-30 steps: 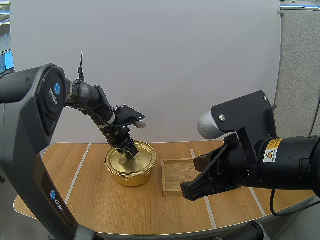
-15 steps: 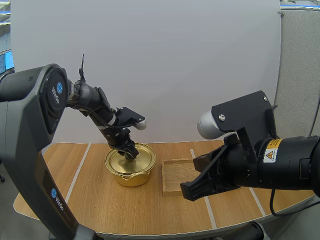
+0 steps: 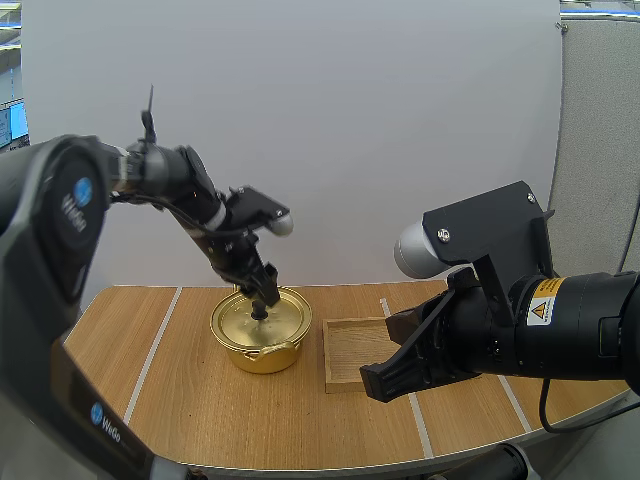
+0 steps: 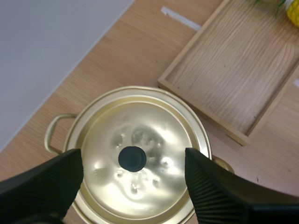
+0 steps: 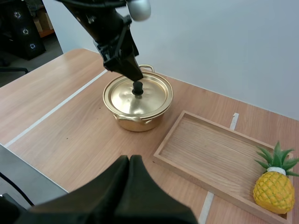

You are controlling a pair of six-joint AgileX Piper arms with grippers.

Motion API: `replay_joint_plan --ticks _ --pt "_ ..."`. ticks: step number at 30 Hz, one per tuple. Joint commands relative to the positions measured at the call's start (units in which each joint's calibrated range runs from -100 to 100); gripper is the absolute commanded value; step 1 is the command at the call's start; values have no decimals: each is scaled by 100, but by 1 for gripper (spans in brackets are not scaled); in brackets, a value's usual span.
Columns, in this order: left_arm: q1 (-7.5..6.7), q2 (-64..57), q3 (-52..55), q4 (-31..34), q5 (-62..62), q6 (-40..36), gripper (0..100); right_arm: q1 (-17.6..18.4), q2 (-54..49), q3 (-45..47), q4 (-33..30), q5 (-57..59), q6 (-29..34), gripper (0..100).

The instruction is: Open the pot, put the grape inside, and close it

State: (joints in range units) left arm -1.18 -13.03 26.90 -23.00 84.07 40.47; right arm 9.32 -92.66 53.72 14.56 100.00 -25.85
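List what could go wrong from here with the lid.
1. The left gripper is rising open away from the lid, a finger on each side of its small knob; closing again off-centre, it may slip off or tip the lid.
2. The tray lies close to the pot; a lid swung that way may knock its rim.
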Motion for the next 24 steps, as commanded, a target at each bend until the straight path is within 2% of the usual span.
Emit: replay_joint_plan --ticks 1,9,16,20,24 --pt "-17 -650 -184 -71 444 -172 100 8 -6 20 16 0 12 0" --pt "-17 -2665 -264 -75 802 -221 100 8 -6 20 16 0 12 0" --pt "-17 -4397 -264 -75 1000 -649 100 8 -6 20 17 0 22 0" --pt "-17 -5195 -264 -54 1536 -878 100 8 -6 20 17 0 22 0" --pt "-17 -5886 -252 47 1593 -1388 100 8 -6 20 17 0 113 0"
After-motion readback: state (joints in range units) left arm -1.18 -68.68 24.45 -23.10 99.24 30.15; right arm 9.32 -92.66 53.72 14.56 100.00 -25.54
